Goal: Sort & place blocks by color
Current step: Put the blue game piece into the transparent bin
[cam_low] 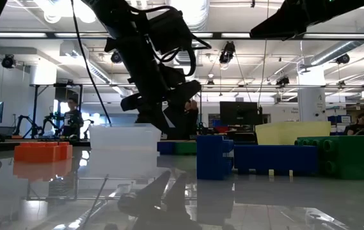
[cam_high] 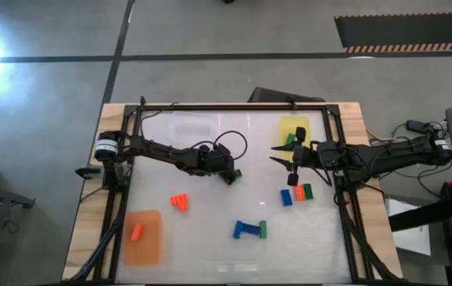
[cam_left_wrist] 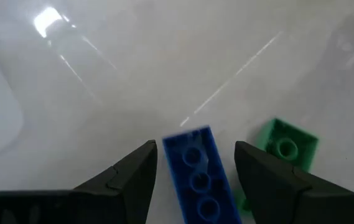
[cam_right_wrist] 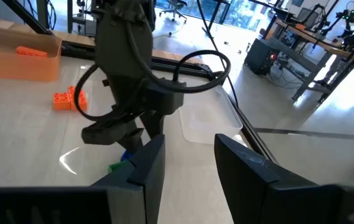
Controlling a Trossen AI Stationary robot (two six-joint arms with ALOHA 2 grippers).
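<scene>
My left gripper [cam_high: 229, 175] [cam_left_wrist: 195, 149] is low over the middle of the table, open. Its fingers stand on either side of a blue block [cam_left_wrist: 195, 177] with a gap on each side. A green block [cam_left_wrist: 285, 146] [cam_high: 237, 172] lies flat on the table just beside it. My right gripper [cam_high: 280, 156] [cam_right_wrist: 189, 146] hangs open and empty above the table, next to the yellow bin [cam_high: 293, 127], which carries a green block [cam_high: 289, 139]. Other blocks lie flat on the table: orange [cam_high: 180, 202], a joined blue and green piece [cam_high: 249, 229], and blue, orange and green ones [cam_high: 297, 193].
An orange bin [cam_high: 143, 237] at the near left holds an orange block [cam_high: 137, 231]. A clear bin stands toward the far side. A dark frame [cam_high: 233, 105] runs round the table. In the low view, desks and people show in the room behind.
</scene>
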